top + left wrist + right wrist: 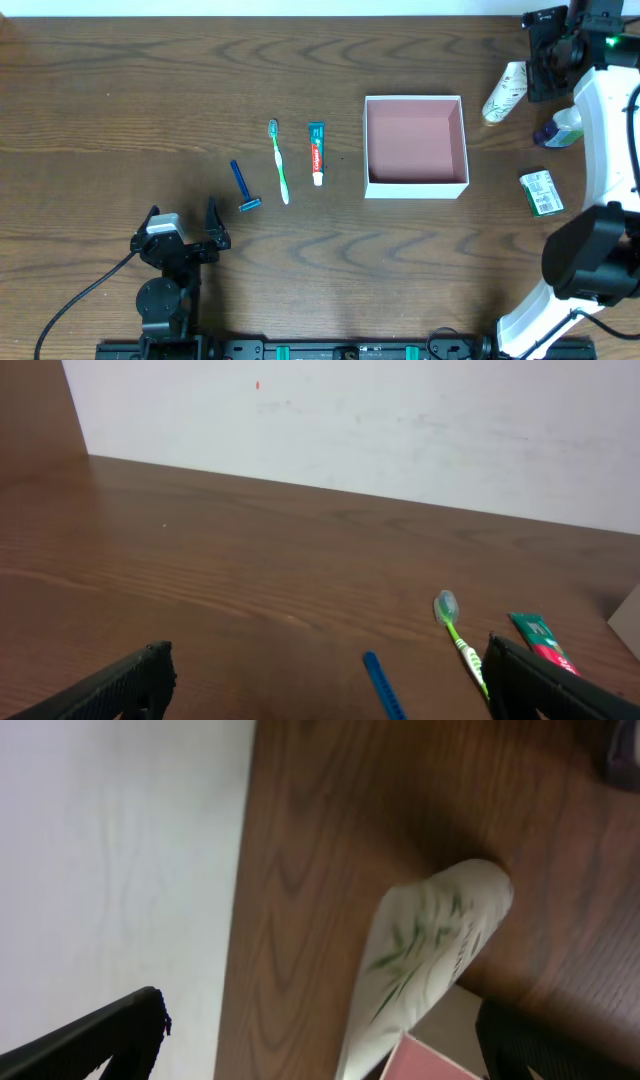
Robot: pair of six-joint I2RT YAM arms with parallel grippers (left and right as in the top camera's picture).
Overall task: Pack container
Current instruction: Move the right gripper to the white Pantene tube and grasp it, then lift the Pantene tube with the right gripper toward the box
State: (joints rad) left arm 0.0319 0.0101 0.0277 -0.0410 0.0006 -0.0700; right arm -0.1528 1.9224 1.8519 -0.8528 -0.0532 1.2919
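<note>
Judging the container (416,140) light, stiff and thin-walled, I'd pinch one white side wall. Left gripper (183,215) and right gripper (320,1030) both stand wide and empty

Blue razor (241,185), green toothbrush (279,162), toothpaste tube (317,152) lie side by side on wooden table (120,100). White leaf-printed tube (505,92) and green packet (541,192) lie well apart from them.
</note>
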